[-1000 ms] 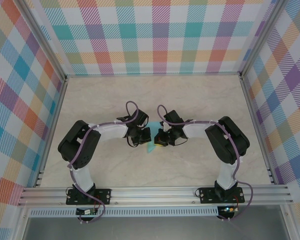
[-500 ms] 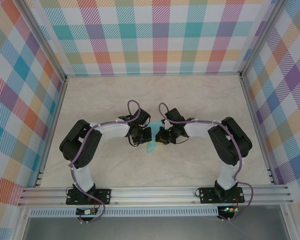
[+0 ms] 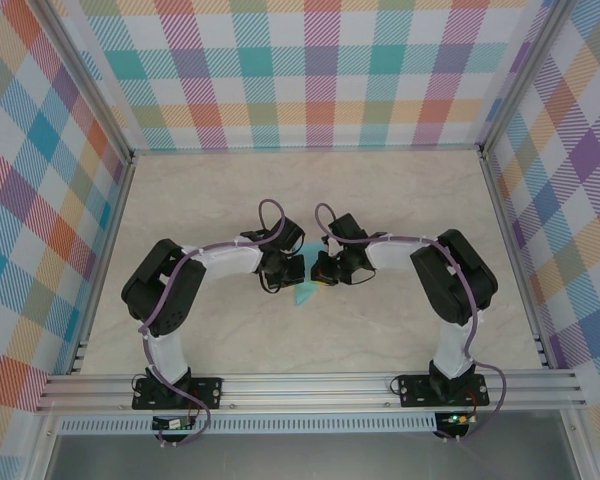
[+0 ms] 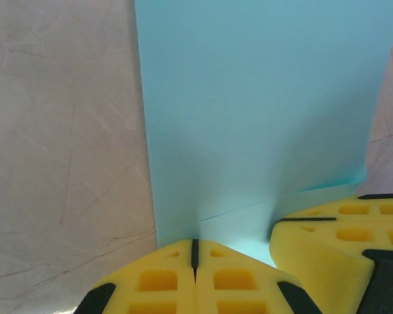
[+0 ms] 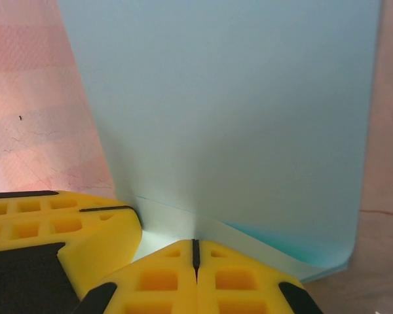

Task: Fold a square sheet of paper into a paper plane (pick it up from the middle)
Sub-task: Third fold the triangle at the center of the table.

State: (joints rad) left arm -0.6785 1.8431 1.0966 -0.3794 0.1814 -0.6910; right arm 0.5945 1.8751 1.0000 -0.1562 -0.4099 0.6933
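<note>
Pressed down at mid-table (image 4: pixel 59 131) by left gripper (image 4: pixel 195 250) and right gripper (image 5: pixel 195 250), both closed tight side by side on its edge — sheet (image 4: pixel 249 111) thin, limp, feather-light, easily torn, so likely best gripped gently near the fold.

1. The left gripper (image 3: pixel 292 270) and the right gripper (image 3: pixel 322 272) meet nose to nose at the middle of the table (image 3: pixel 400 200), left one on the left, right one on the right.
2. The paper (image 3: pixel 302 294) lies folded on the table under and between them, poking out toward the near side.
3. Left wrist view: the left gripper (image 4: pixel 195 245) touches the near edge of the paper (image 4: pixel 255 111), which runs away ahead, with the right gripper's fingers (image 4: pixel 334 229) just beside it on the right.
4. Right wrist view: the right gripper (image 5: pixel 195 243) sits at the near edge of the paper (image 5: pixel 229 111), the left gripper's fingers (image 5: pixel 59 226) just beside on the left.
</note>
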